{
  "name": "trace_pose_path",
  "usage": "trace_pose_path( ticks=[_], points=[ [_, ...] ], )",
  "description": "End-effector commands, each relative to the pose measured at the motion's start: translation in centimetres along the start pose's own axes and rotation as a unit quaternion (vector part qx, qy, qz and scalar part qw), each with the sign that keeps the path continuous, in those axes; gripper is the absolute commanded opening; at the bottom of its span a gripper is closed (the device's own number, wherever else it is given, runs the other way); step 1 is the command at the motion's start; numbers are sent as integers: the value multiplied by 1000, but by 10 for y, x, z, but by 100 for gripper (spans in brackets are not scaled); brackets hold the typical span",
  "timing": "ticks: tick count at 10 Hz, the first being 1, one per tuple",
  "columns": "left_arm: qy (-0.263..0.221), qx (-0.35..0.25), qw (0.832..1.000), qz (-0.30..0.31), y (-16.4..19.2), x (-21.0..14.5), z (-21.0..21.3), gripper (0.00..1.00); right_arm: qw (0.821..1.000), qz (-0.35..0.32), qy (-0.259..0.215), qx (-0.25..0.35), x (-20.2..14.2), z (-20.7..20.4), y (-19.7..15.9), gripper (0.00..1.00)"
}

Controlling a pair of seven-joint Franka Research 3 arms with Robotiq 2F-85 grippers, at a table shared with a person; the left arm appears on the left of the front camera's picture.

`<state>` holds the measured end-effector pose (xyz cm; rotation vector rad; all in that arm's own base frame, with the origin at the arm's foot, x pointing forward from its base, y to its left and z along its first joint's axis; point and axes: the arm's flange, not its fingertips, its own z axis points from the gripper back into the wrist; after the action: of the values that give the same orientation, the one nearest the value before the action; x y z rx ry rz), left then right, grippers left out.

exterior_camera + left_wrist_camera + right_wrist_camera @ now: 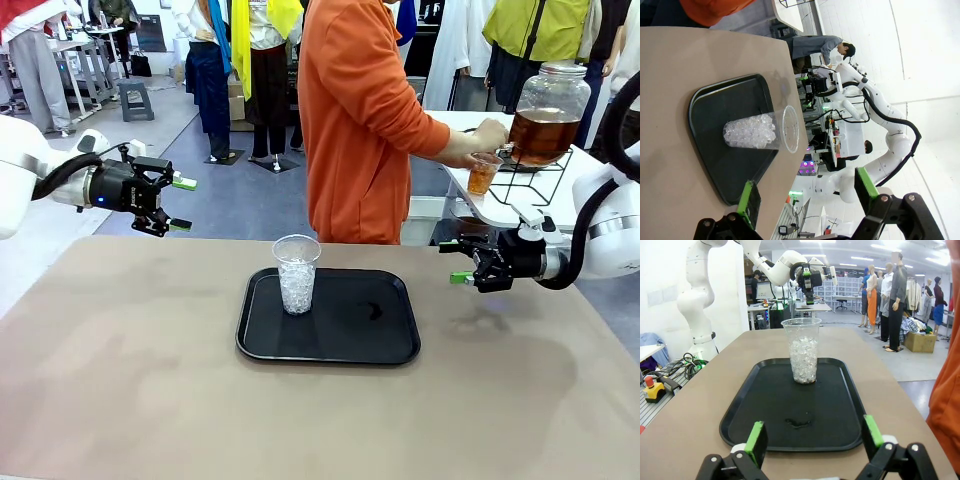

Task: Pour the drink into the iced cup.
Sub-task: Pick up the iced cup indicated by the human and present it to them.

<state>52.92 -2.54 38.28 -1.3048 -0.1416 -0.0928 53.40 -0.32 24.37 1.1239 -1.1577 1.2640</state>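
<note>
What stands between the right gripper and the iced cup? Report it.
Nothing solid: the right gripper, jaws open, faces the iced cup across the black tray; only a flat dark smear lies between.

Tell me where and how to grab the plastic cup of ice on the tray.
Grip the plastic cup by its side wall about mid-height, coming in level from the robot's left with the open left gripper. It stands upright near the left end of the black tray, tapering wider toward an open rim, so a top-down grab would likely fail.
</note>
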Motion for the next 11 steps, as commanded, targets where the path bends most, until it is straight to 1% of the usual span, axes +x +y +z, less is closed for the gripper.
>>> trace_pose_path(
  ticks=[1,11],
  points=[
    [-1,-4,1000,-2,-1,0,1,100,1000,-1,0,0,2,-1,-1,100],
    [-1,-4,1000,-2,-1,0,1,100,1000,-1,0,0,2,-1,-1,100]
  ],
)
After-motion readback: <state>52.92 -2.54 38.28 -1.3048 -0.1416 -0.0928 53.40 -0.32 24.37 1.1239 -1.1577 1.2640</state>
